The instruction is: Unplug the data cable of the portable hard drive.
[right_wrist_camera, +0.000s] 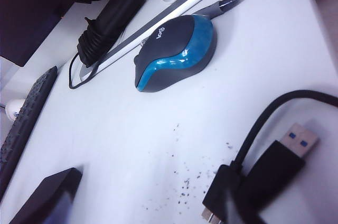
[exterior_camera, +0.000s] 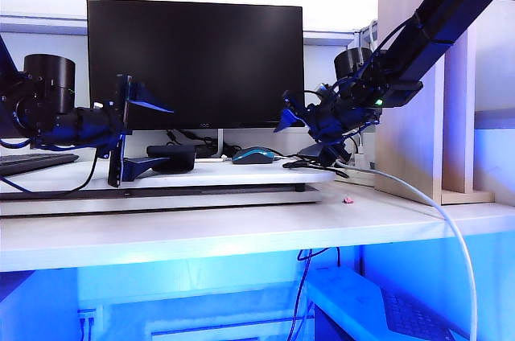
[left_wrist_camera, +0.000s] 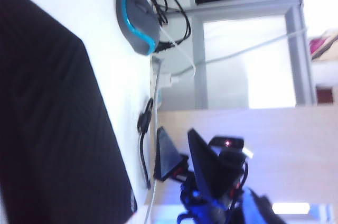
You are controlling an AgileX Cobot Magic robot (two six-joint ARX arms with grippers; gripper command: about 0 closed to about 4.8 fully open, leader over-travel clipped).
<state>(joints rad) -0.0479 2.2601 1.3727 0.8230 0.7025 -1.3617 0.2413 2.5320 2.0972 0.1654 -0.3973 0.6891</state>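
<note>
The portable hard drive (left_wrist_camera: 53, 123) is a flat black slab that fills the near side of the left wrist view. It also shows as a low black shape (exterior_camera: 177, 159) on the white riser, and one corner of it (right_wrist_camera: 47, 195) is in the right wrist view. The data cable (right_wrist_camera: 253, 134) lies apart from the drive with both plugs free on the white surface; it also appears as a black cord (left_wrist_camera: 142, 145) and at the riser's right end (exterior_camera: 302, 165). My left gripper (exterior_camera: 158, 133) stands open beside the drive. My right gripper (exterior_camera: 291, 140) hangs open just above the cable. Only the right wrist view shows its own fingertips.
A blue-black mouse (right_wrist_camera: 177, 49) sits between drive and cable. Behind it are the monitor (exterior_camera: 193, 59), a pen (right_wrist_camera: 222, 5), a black adapter with wound cord (right_wrist_camera: 113, 10) and a keyboard (right_wrist_camera: 24, 123). A thick white cable (exterior_camera: 434, 212) drops off the desk at the right.
</note>
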